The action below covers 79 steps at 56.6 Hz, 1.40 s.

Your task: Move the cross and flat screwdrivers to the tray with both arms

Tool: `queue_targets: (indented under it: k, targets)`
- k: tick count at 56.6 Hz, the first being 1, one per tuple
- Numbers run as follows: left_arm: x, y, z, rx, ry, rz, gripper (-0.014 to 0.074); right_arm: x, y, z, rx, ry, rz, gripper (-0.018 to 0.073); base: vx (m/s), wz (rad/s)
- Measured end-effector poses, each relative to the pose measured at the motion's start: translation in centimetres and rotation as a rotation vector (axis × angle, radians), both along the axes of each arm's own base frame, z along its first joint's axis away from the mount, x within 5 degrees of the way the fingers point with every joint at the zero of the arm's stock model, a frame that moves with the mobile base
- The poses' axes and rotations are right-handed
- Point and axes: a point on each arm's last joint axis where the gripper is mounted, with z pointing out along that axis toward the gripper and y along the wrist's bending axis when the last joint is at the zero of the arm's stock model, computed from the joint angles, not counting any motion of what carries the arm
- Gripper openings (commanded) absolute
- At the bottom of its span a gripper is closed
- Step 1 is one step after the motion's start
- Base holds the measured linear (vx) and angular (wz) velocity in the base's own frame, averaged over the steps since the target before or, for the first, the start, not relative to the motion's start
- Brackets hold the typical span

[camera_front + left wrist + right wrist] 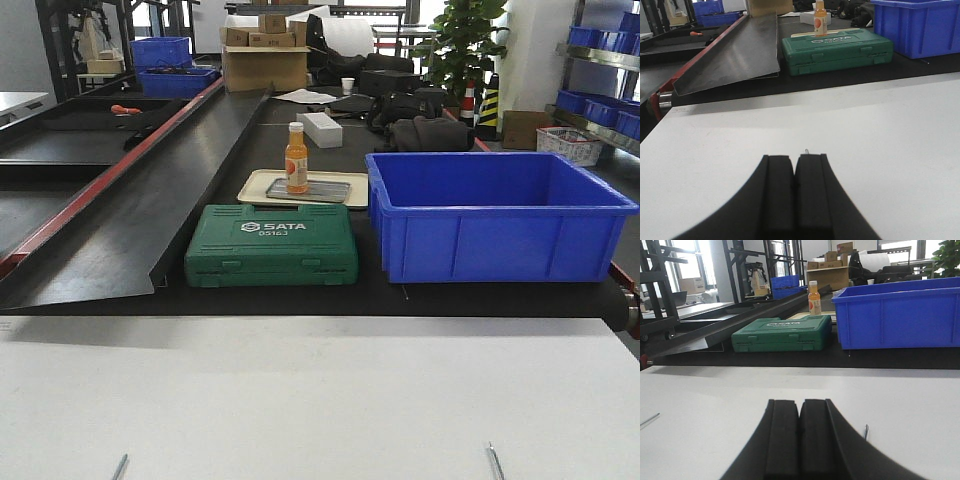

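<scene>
Screwdriver shafts (493, 462), bottle (296, 158) on tray (331, 191) — blue bin (500, 235)

The left end effector (794, 160) is low over the white bench (890, 130), its two black fingers pressed together. A thin steel tip (806, 150) shows just beyond them. Behind are a green case (837, 50) and a blue bin (917, 25).

SATA tool case (271, 245): green one, just lying there closed
Blue plastic bin (497, 215): sitting right beside it
Orange juice bottle (296, 158): standing upright behind the case
</scene>
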Motion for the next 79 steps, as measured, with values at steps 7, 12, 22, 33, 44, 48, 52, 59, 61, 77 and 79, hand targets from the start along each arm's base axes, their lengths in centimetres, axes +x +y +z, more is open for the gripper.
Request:
queue_targets:
  k: [7,12,22,33,44,48,52,59,61,77,79]
  targets:
    - [0.0,0.0,0.0,0.000,0.000,0.000,0.0002,0.0,0.0,0.0,0.000,0.000,0.000,-0.0008,0.00,0.00]
    - [0.0,0.0,0.0,0.000,0.000,0.000,0.0002,0.0,0.0,0.0,0.000,0.000,0.000,-0.0008,0.00,0.00]
    - [0.0,0.0,0.0,0.000,0.000,0.000,0.0002,0.0,0.0,0.0,0.000,0.000,0.000,-0.0008,0.00,0.00]
    - [0.0,0.0,0.0,0.001,0.000,0.000,0.0002,0.0,0.0,0.0,0.000,0.000,0.000,-0.0008,0.00,0.00]
    - [0.0,0.0,0.0,0.001,0.000,0.000,0.0002,0.0,0.0,0.0,0.000,0.000,0.000,-0.0008,0.00,0.00]
    - [0.0,0.0,0.0,0.001,0.000,0.000,0.0002,0.0,0.0,0.0,0.000,0.000,0.000,-0.0008,0.00,0.00]
    - [0.0,0.0,0.0,0.001,0.000,0.000,0.0002,0.0,0.0,0.0,0.000,0.000,0.000,-0.0008,0.00,0.00]
    - [0.0,0.0,0.0,0.002,0.000,0.000,0.0002,0.0,0.0,0.0,0.000,0.000,0.000,-0.0008,0.00,0.00]
    - [0.0,0.0,0.0,0.002,0.000,0.000,0.0002,0.0,0.0,0.0,0.000,0.000,0.000,-0.0008,0.00,0.00]
    - [0.1,0.1,1.0,-0.051,-0.103,0.010,0.0002,0.0,0.0,0.5,0.012,-0.049,0.004,-0.0008,0.00,0.00]
    - [0.1,0.1,1.2,-0.059,-0.132,0.013,0.0002,-0.1,0.0,0.7,0.018,-0.071,0.005,-0.0008,0.00,0.00]
